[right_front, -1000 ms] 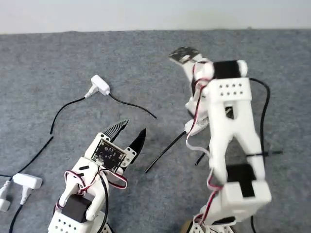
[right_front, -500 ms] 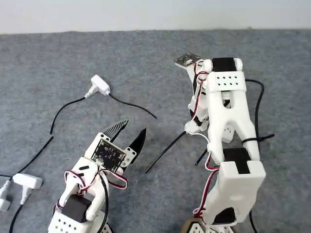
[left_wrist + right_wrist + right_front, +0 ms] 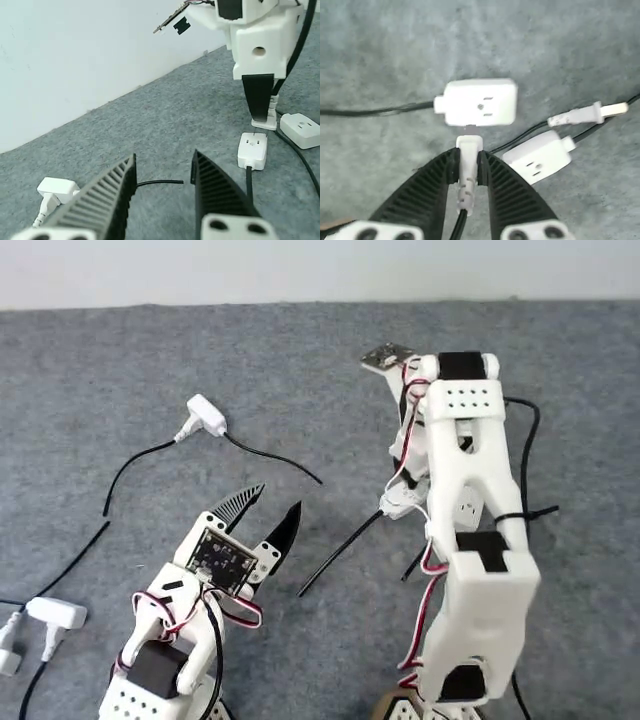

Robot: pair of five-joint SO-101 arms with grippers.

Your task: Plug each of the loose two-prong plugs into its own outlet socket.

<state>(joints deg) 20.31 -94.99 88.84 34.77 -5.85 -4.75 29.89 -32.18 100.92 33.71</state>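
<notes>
So far some plugs are in sockets, as best I can judge. Right gripper is clenched on a white two-prong plug with a black cable. It grips the plug by the body, nose pointing at the white rectangular outlet socket. The plug tip touches or sits just at the socket's side edge. The slots on the socket's face show bare, so the plug is not seated. Its prongs are hidden.

A second white outlet socket lies just beside the first, at an angle, slots likewise bare. A slim white plug lies loose near it on a black lead, prongs free.

Left gripper has its black ribbed fingers partly open, grasping nothing. It hovers over the grey carpeted table, well apart from the sockets. A white socket with a plug in it lies on the carpet beyond it, cable trailing. Small white fittings sit at the left edge of the high view, too small to tell plug from socket.

Receptacles: two sockets seen empty, others with plugs in them.

Left to do, by my reckoning: the rest of the job. The held plug probably needs lifting or turning so its prongs meet the slots on the face. After that comes the other loose plug, into the other empty socket.
</notes>
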